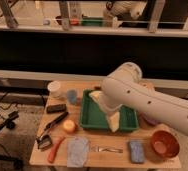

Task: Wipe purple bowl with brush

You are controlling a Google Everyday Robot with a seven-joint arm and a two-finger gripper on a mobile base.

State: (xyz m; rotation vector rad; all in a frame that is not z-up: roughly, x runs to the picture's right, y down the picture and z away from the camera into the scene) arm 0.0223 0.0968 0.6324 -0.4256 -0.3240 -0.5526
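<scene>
The purple bowl (150, 120) sits at the table's right, just beyond the green tray, and my white arm (137, 97) covers most of it. At the left of the table lies the brush (55, 122), slim and black, with its wider head (44, 142) toward the front edge. My gripper (113, 121) hangs pale from the arm's end over the middle of the green tray (94, 119). It is open with nothing in it, well right of the brush and left of the purple bowl.
On the left stand a white cup (54, 89), a blue cup (72, 96), a black block (56, 107), a yellow fruit (69, 126) and an orange-red stick (55, 149). Along the front lie a grey cloth (78, 150), a metal utensil (107, 149), a blue sponge (135, 151) and an orange bowl (163, 144).
</scene>
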